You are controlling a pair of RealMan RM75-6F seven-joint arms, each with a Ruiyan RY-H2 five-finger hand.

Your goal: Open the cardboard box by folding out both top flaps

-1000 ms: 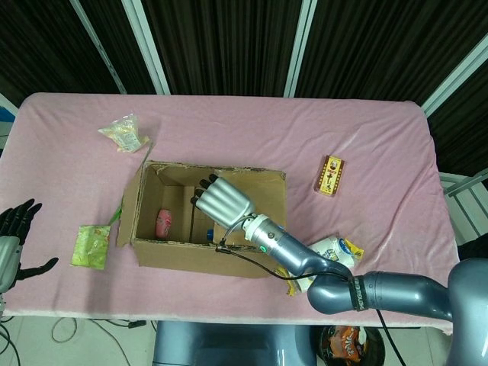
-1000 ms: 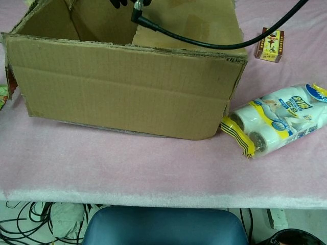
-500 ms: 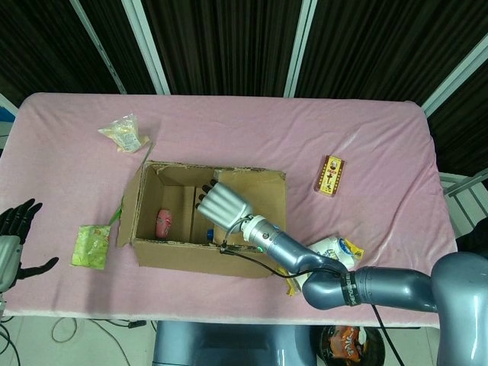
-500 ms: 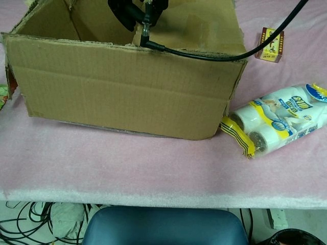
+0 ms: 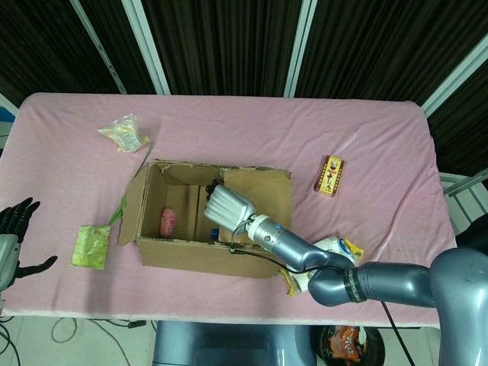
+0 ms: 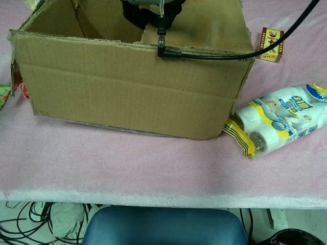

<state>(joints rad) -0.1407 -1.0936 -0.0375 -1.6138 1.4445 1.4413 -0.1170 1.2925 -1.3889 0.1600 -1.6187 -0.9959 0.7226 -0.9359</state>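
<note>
Head view: your right hand [image 5: 228, 206], fingers curled inside the cardboard box [image 5: 206, 259], grip unclear, sits just left of the inward-folded right flap [image 5: 259, 200]; the open left hand [image 5: 14, 238] is well apart.

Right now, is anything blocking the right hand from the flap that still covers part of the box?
Nothing visible does. The right hand is already inside the cardboard box, up against the right flap; the pink item lies well to its left.

Print shows on the tissue-roll pack [image 6: 280, 122] and the small yellow-red box [image 6: 269, 44], but none is legible
</note>
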